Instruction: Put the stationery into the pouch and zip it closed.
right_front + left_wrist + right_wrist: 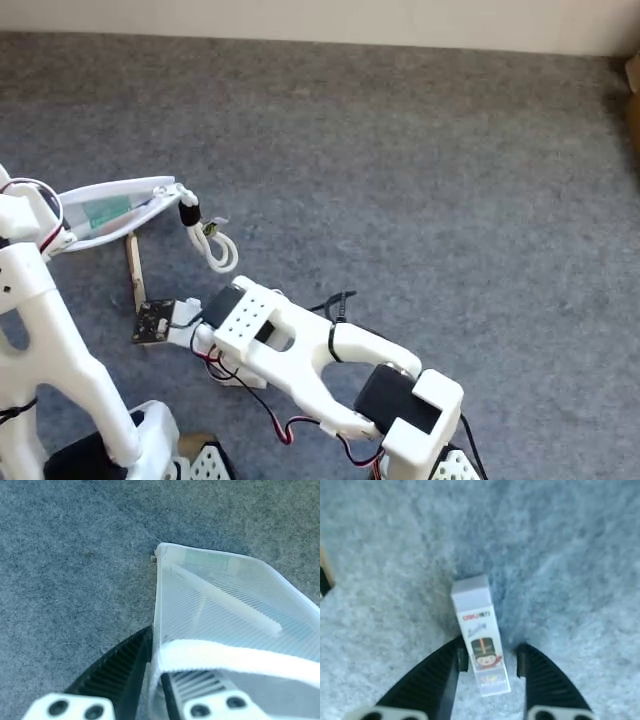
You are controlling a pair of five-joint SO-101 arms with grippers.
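A white mesh pouch (112,212) hangs tilted above the carpet at the left, with my left gripper (55,238) shut on its end. In the left wrist view the pouch (225,605) rises from between the fingers (115,667), with a green item and a white strip inside. Its zip pull (190,213) carries a white cord loop (220,252). A small white eraser box (480,635) lies on the carpet between the fingers of my open right gripper (490,660). In the high view that gripper (152,322) is low, just below the pouch. A wooden pencil (133,270) lies beside it.
Grey carpet (420,170) covers the whole surface, with wide free room to the right and at the back. A pale wall strip (330,20) runs along the far edge. The right arm's body (320,350) and its loose cables (250,395) cross the near middle.
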